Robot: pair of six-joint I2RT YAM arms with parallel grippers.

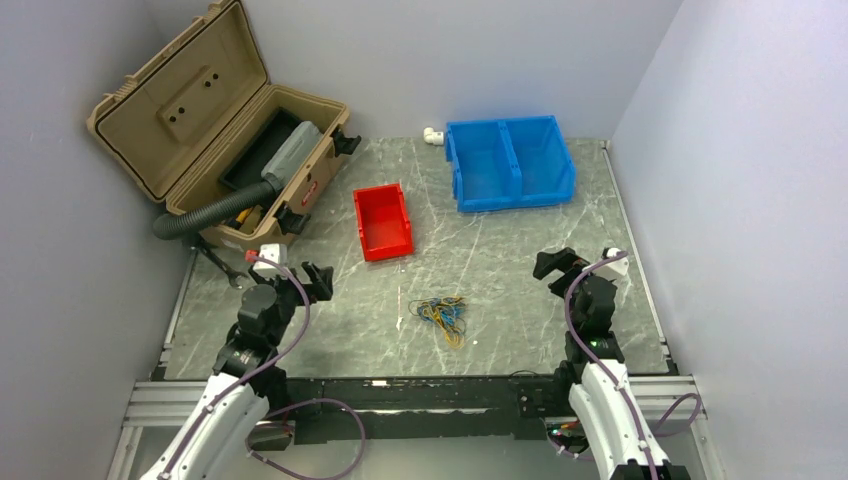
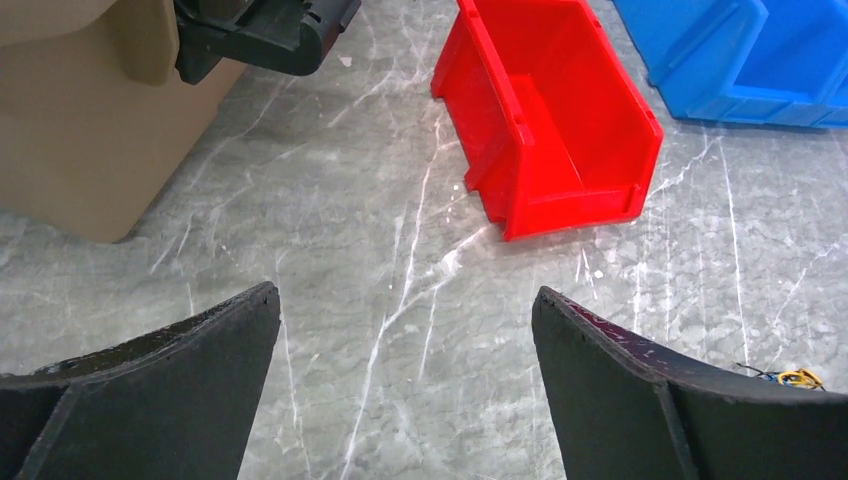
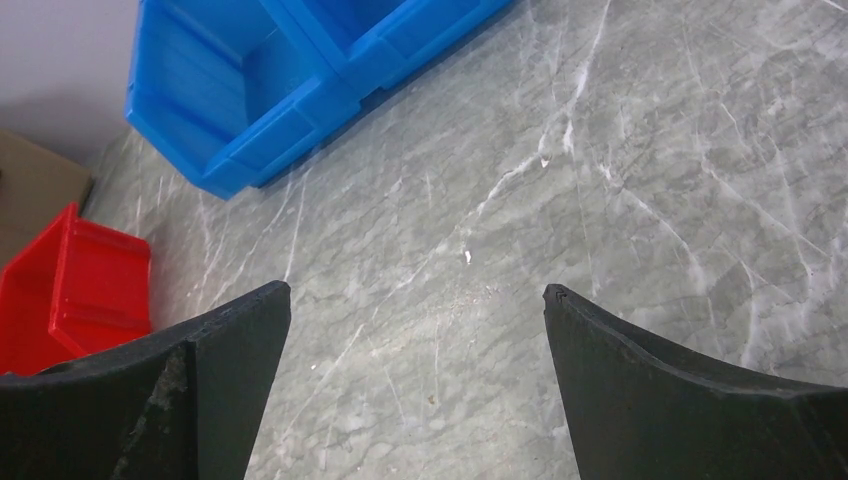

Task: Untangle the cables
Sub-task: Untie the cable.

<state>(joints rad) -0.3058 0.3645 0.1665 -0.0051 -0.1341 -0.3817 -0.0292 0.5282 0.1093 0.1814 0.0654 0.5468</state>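
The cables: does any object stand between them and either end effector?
Nothing visible does. The cables lie on the table between the left end effector and the right end effector, both open; the red bin stands farther back.

Robot lab/workshop cell: toolbox (image 1: 180,105), red bin (image 1: 385,228), blue bin (image 1: 472,172), alu frame (image 1: 150,402).

Bare grey marble-patterned tabletop (image 1: 520,290) lies open all round the small tangle of thin blue, yellow and black cables (image 1: 442,315), right out to the near edge. A small red plastic bin (image 1: 382,222) and a two-compartment blue plastic bin (image 1: 510,163) stand behind it, well apart. The open tan plastic toolbox (image 1: 215,140) with its black corrugated hose (image 1: 205,212) crowds the far left corner.
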